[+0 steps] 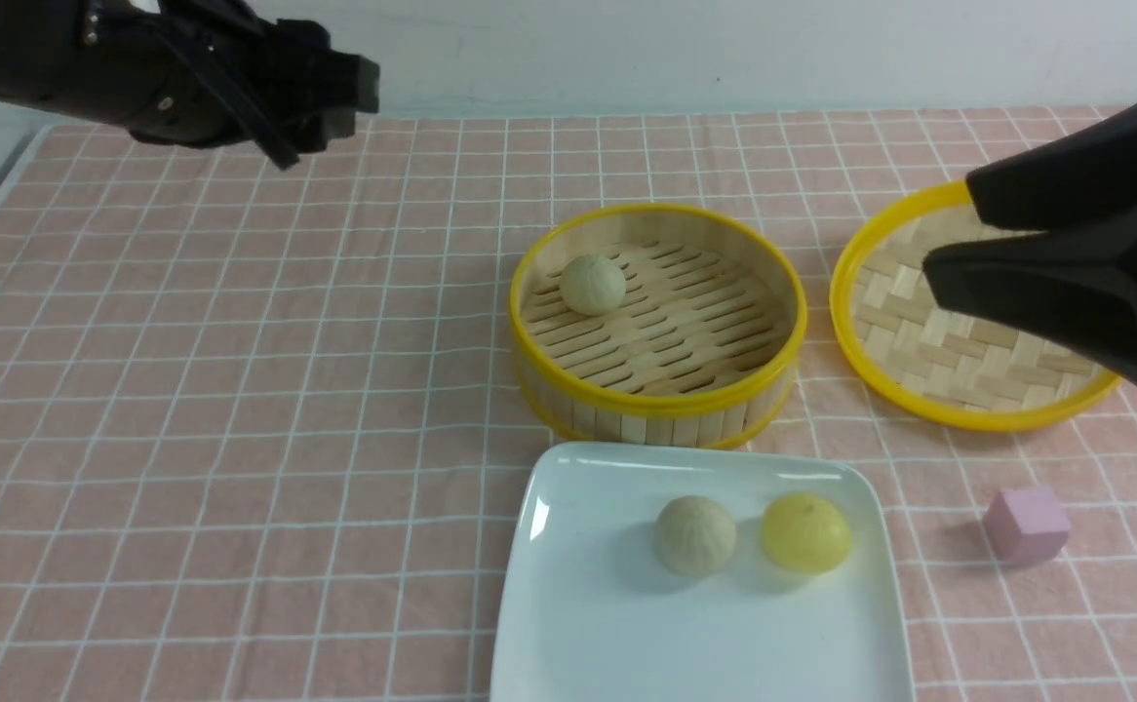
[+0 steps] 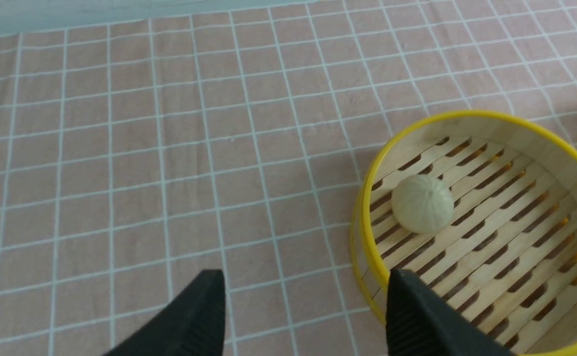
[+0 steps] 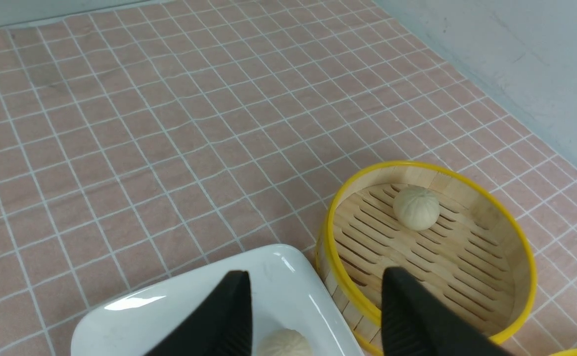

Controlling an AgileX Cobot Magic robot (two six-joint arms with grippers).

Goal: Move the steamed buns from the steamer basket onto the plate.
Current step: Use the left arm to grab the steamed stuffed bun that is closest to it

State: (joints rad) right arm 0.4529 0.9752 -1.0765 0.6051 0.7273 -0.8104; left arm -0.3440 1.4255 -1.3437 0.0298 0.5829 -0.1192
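Three steamed buns (image 1: pixel 694 534), one steamer basket (image 1: pixel 658 408), one plate (image 1: pixel 607 604), one pink cube (image 1: pixel 1025 525), apparently one lid (image 1: pixel 929 361).

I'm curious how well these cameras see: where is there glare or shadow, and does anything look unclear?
Front view: white glare on the plate at its left corner, soft shadows left of the beige bun and yellow bun; the right gripper looms close, nearly featureless black. Right wrist view: another glare streak on the plate.
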